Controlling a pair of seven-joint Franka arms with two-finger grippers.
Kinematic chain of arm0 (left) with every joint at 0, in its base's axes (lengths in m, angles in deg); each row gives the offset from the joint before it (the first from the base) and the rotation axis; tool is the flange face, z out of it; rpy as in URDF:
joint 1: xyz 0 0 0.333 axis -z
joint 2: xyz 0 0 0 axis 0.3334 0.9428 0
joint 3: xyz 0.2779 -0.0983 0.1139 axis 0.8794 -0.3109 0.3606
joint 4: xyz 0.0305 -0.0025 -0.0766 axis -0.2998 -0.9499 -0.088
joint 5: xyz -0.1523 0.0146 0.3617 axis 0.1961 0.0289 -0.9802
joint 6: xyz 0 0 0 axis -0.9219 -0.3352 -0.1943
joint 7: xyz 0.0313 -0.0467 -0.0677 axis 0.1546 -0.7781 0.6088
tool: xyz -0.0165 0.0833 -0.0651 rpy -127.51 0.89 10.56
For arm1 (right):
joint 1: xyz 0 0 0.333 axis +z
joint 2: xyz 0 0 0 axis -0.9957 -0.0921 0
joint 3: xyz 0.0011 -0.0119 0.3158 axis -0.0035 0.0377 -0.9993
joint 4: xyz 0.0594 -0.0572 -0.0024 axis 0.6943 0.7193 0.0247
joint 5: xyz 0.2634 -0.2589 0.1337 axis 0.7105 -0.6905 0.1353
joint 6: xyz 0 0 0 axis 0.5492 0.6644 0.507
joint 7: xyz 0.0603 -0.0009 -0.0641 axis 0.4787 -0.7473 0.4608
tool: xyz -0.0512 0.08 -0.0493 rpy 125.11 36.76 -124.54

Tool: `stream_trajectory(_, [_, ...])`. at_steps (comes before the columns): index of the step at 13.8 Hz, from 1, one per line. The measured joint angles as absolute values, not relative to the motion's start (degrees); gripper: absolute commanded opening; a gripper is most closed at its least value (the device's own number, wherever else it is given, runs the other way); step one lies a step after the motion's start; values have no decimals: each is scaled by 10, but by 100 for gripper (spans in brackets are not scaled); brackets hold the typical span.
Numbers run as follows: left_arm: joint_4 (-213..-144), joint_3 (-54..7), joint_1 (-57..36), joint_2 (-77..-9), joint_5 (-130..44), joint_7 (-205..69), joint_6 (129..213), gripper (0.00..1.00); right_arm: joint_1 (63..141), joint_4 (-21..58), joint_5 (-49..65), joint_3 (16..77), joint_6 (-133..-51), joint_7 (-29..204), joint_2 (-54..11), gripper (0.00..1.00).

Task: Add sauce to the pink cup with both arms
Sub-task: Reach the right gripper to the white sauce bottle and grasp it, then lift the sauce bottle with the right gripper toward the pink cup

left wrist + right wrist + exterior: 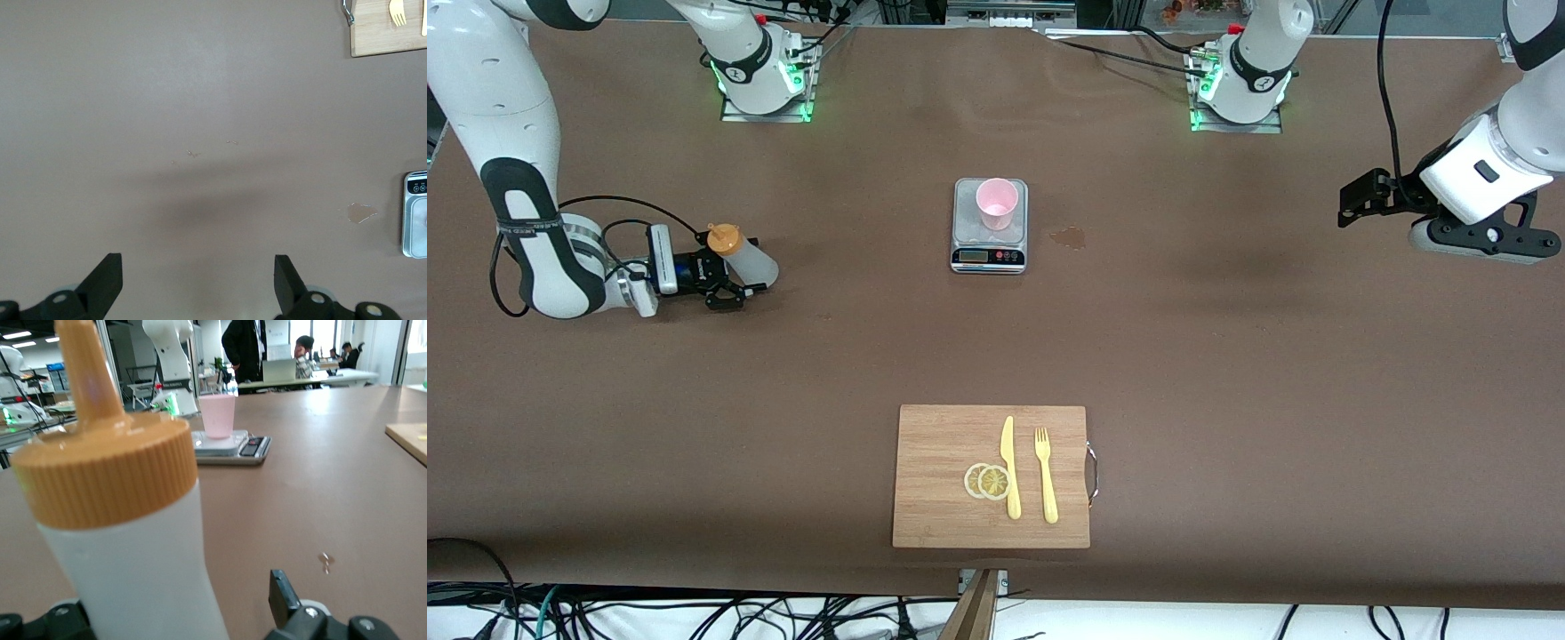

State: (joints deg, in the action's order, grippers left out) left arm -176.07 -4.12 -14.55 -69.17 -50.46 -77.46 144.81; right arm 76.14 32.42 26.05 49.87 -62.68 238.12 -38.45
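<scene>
The right wrist view shows that the sauce stands upright between the right tool's spread fingers, one finger apart from it. The left tool waits released over bare worktop. The pink cup sits on the scale; I cannot tell its contents.
</scene>
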Motion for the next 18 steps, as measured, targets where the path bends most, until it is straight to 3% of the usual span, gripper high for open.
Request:
stream_trajectory(2, [-1761,-41,-146,-692,-505,-775,1448,100,761,324,261,499,-609,2387,-388,96])
stream_trajectory(3, [-1761,-41,-146,-692,-505,-775,1448,100,761,324,261,499,-604,2387,-389,89])
stream_trajectory(5, [-1760,-44,-145,-692,-505,-775,1448,100,760,324,262,499,-596,2388,-391,65])
stream_trajectory(8, [-1760,-48,-145,-692,-505,-775,1448,100,760,324,263,499,-594,2389,-392,19])
stream_trajectory(10, [-1760,-48,-145,-692,-505,-775,1447,100,760,322,266,499,-594,2389,-392,0])
stream_trajectory(14, [-1759,-48,-145,-692,-505,-775,1447,100,761,302,267,495,-592,2366,-385,0])
stream_trajectory(18, [-1759,-48,-145,-692,-505,-775,1447,100,802,284,260,490,-619,2246,-308,0])
